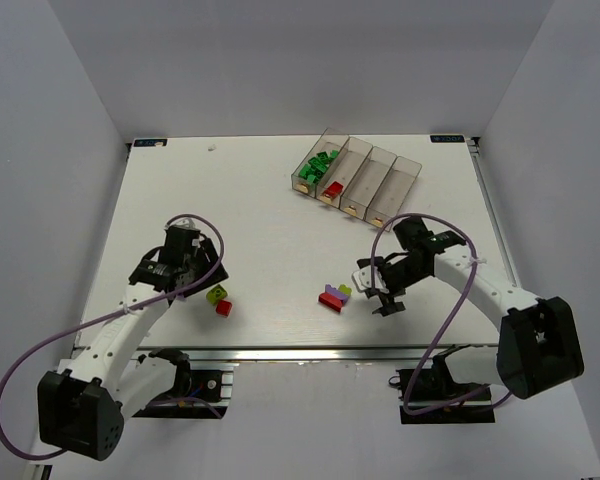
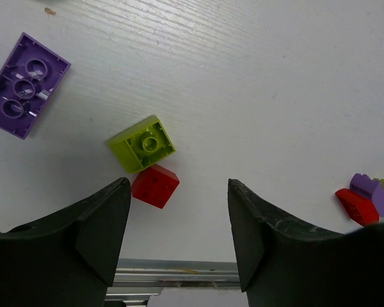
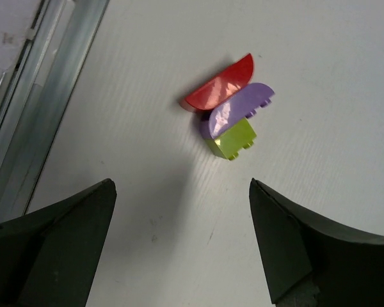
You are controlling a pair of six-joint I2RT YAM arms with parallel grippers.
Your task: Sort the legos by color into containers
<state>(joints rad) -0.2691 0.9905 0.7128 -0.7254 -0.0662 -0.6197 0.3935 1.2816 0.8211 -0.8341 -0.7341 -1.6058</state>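
- The containers [image 1: 358, 178] stand at the far right of the table [image 1: 270, 220], well apart from both hands. The four bins are joined in a row that slants from far-left to near-right, and each bin's long axis runs far to near, leaning left at the near end.
- Green legos [image 1: 320, 163] fill the leftmost bin, and red ones [image 1: 332, 188] lie in the next.
- The left hand [image 2: 179, 192] is open with nothing between its fingers. It hangs over a yellow-green brick [image 2: 142, 143] lying studs-down and a red brick [image 2: 155, 186], which touch at a corner.
- A purple brick [image 2: 24, 85] lies hollow side up beside them. Its long axis is diagonal in the left wrist view.
- The right hand [image 3: 182, 192] is spread wide and holds nothing.
- Just beyond its fingers is a cluster of a red curved piece [image 3: 221, 86], a purple curved piece [image 3: 237, 105] and a yellow-green block [image 3: 233, 139], all touching in a line.
- Both groups sit near the table's near edge, by the metal rail [image 3: 51, 83]. A broad stretch of table separates them from the bins.
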